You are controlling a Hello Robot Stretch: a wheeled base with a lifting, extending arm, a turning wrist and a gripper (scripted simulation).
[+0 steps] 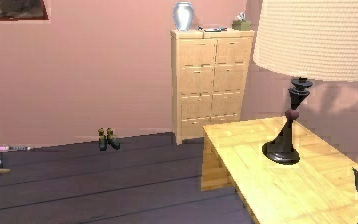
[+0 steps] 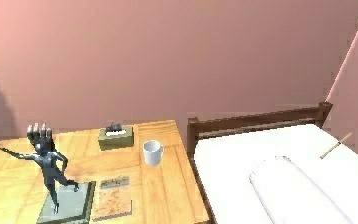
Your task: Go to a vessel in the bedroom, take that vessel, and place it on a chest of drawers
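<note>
A white cup [image 2: 152, 152] is being kept on the table [image 2: 172, 188] beside the bed [image 2: 287, 152], presumably for easy reach; the end effector's state cannot be told.

Pink walls [image 1: 97, 70] meet a dark plank floor [image 1: 87, 175]. A wooden chest of drawers [image 1: 212, 85] stands at upper centre, a counter [image 1: 237, 145] with a lamp [image 1: 312, 45] at lower right. In the arm side view, a white bed [image 2: 277, 160] with a dark headboard [image 2: 252, 122] lies at lower right.
</note>
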